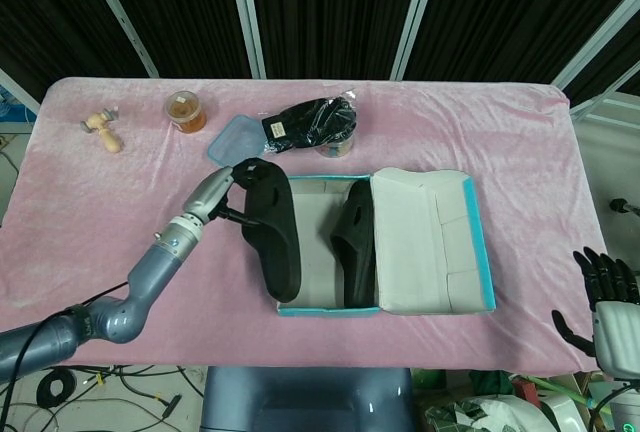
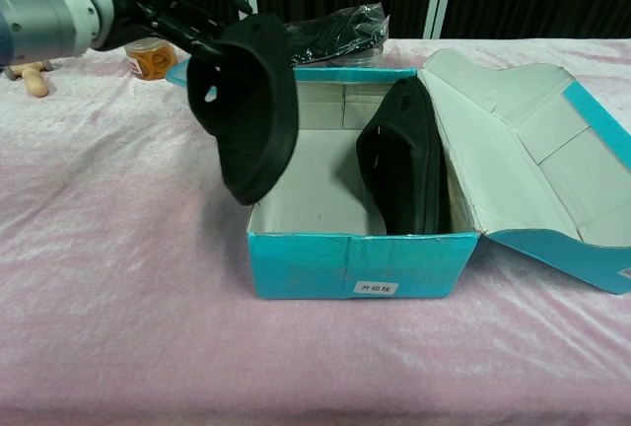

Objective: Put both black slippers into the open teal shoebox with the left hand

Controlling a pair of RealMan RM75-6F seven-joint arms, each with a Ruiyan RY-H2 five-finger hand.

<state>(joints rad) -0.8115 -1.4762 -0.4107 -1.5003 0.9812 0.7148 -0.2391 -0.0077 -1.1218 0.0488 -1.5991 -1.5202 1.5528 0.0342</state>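
My left hand [image 1: 224, 195] [image 2: 168, 10] grips a black slipper [image 1: 273, 230] [image 2: 246, 110] by its strap end. That slipper hangs tilted in the air over the left wall of the open teal shoebox [image 1: 287, 309] [image 2: 325, 258]. A second black slipper [image 1: 356, 242] [image 2: 404, 165] stands on its edge inside the box, against the right side. The box lid [image 1: 430, 242] [image 2: 532, 165] lies folded open to the right. My right hand [image 1: 603, 302] shows only at the lower right corner of the head view, off the table, fingers apart and holding nothing.
At the back stand a blue-lidded plastic container [image 1: 236, 142] [image 2: 197, 61], a bagged black item [image 1: 310, 122] [image 2: 320, 32], an orange jar [image 1: 186, 110] [image 2: 146, 54] and a small wooden piece [image 1: 102, 130]. Pink cloth [image 1: 120, 212] covers the table.
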